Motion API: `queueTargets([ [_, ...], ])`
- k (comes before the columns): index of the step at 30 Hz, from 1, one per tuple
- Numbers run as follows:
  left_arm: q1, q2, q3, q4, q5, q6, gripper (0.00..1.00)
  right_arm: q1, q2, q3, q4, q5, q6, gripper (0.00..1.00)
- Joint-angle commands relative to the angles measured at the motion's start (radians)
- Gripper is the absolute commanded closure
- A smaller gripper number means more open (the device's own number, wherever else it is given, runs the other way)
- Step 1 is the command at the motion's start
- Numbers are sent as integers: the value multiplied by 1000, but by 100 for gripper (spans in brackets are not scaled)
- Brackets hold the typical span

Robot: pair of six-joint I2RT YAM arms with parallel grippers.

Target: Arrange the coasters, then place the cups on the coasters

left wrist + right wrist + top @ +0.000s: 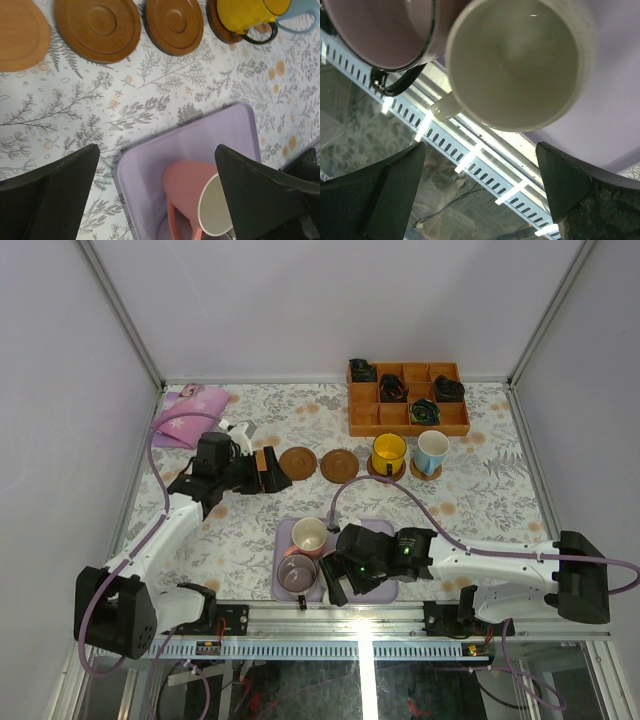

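Two bare brown coasters (pixel 297 461) (pixel 339 465) lie in a row. Further right, two more carry a yellow cup (pixel 389 450) and a light blue cup (pixel 432 450). My left gripper (pixel 268 472) stands open at the row's left end, over another coaster (pixel 20 35). A pink cup (pixel 309 536) and a purple cup (pixel 297 573) sit in the lavender tray (pixel 283 540). My right gripper (pixel 335 580) is open low over the tray's near side. A white cup (pixel 520 60) stands just beyond its fingertips, next to the purple cup (pixel 380 30).
An orange-brown compartmented wooden box (pixel 408 398) holding dark items stands at the back right. A pink pouch (pixel 190 415) lies at the back left. The slotted metal rail (pixel 470 155) of the table's near edge runs right under my right gripper.
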Motion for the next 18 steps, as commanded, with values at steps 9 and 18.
queueTargets([
  [9, -106, -123, 30, -154, -30, 33, 1, 8, 63, 28, 27, 147, 77, 1],
  [18, -132, -176, -7, -189, -34, 6, 2, 8, 63, 40, 41, 165, 123, 1],
])
